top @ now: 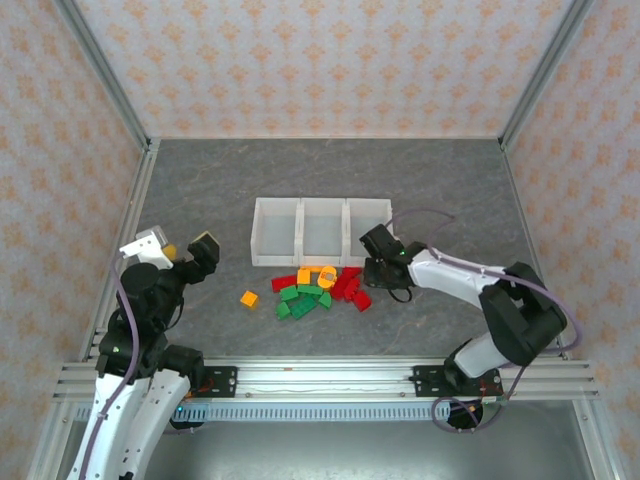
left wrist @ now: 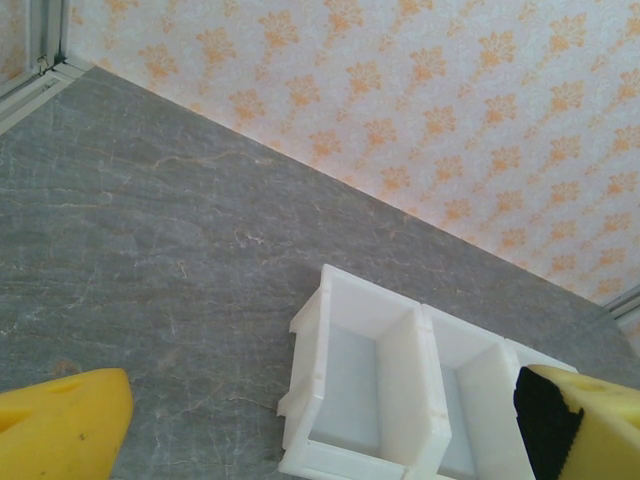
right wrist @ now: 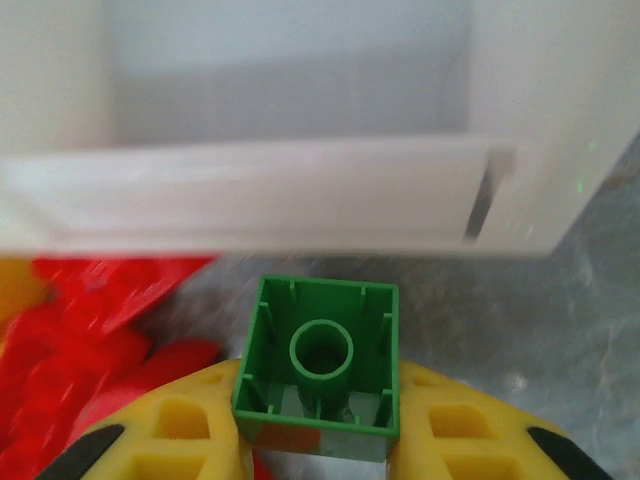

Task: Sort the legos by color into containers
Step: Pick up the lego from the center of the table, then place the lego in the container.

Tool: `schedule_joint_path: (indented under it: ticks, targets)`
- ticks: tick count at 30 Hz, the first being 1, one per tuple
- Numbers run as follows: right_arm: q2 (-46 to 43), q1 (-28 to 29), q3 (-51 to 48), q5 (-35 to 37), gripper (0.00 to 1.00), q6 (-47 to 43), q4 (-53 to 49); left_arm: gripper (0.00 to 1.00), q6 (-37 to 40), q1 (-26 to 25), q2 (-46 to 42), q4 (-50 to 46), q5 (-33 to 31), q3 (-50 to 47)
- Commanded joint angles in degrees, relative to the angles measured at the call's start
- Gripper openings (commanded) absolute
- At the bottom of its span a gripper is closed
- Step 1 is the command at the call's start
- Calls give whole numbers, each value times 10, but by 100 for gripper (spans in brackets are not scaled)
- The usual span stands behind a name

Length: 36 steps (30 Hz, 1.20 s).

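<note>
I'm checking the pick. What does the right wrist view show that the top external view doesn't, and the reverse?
Right wrist: a green brick, hollow underside facing the camera, gripped between the right jaws. Top external: all three bins, the mixed pile, a lone orange brick and the left arm. Both: red bricks and the bins' white wall.

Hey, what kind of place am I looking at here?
Probably a robotics lab test cell, not a home: patterned panels in aluminium framing box in a grey table, two arms are bolted to a rail, and toy bricks lie beside white bins.
</note>
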Motion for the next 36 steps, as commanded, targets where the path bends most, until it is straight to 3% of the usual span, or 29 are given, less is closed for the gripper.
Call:
schedule_joint_path:
  ticks: [1,7,14,22,27,36]
  targets:
    - [-73,16,-2,-1,20,8,-52,99,6,-2,7,19,12,-4]
    - [-117,13,73,52,20,-34,-52,99,9,-1,25,19,35,-1]
    - [10,-28,205,78,20,-104,-70,99,21,-2,25,27,78,-3]
    - [92,-67,218,55,25,-128,-16,99,31,-2,11,63,132,-23]
    - [120,-67,215,49,42,-132,-14,99,27,-2,10,81,141,-35]
    - [87,-67,205,37,67,-119,-30,99,30,-1,35,98,189,-43]
